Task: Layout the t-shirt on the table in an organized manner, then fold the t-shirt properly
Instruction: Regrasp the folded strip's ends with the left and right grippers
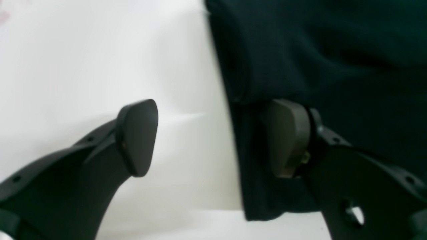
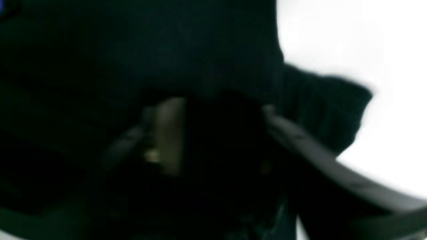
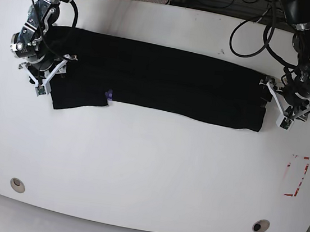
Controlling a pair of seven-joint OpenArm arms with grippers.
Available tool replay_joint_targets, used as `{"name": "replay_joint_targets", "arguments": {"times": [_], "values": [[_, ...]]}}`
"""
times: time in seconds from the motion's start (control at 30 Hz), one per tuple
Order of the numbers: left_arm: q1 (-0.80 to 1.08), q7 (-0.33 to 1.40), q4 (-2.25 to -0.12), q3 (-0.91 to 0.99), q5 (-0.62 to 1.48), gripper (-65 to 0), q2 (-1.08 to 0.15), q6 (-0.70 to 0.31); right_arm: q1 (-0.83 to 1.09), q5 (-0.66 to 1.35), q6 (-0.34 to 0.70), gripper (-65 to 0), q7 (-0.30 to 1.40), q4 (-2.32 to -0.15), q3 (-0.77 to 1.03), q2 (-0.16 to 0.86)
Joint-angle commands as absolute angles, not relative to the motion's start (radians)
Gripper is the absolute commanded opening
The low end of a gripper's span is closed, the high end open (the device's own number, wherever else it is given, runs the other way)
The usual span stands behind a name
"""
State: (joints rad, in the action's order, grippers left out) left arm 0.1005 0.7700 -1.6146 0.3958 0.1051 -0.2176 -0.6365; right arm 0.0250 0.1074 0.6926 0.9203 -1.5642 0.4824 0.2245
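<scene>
The black t-shirt lies in a long strip on the white table. The left gripper has its jaws spread wide over the shirt's edge. The right wrist view is dark and blurry.

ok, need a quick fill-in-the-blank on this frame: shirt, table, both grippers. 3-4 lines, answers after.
1. The t-shirt lies in a long band that shows mostly the colour ____.
2. The left gripper has its jaws ____, one finger above the bare table.
3. The tape mark is red and ____.
4. The right gripper is at the base view's ____ end of the shirt.

black; open; white; left
</scene>
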Motion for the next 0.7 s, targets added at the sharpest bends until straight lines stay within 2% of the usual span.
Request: {"name": "replay_joint_targets", "arguments": {"times": [0.0, 0.1, 0.2, 0.43, 0.67], "values": [[0.093, 0.756, -1.656, 0.401, 0.114, -18.6, -0.229, -0.633, -0.012, 0.131, 0.698, -16.6, 0.889, -1.636, 0.475, 0.236], [0.094, 0.756, -1.687, 0.401, 0.114, -18.6, -0.229, -0.633, -0.035, 0.128, 0.698, -6.8, 0.889, -1.641, 0.472, 0.234], [0.096, 0.756, -1.713, 0.403, 0.114, -18.6, -0.229, -0.633, -0.081, 0.127, 0.698, -0.6, 0.889, -1.603, 0.472, 0.236], [0.101, 0.786, -1.764, 0.404, 0.114, -18.6, -0.229, -0.633, -0.216, 0.108, 0.698, 0.0, 0.88, -1.366, 0.472, 0.274], [0.102, 0.82, -1.816, 0.404, 0.116, -18.5, -0.229, -0.633, -0.292, 0.074, 0.698, 0.0, 0.753, -1.173, 0.47, 0.291]]}}
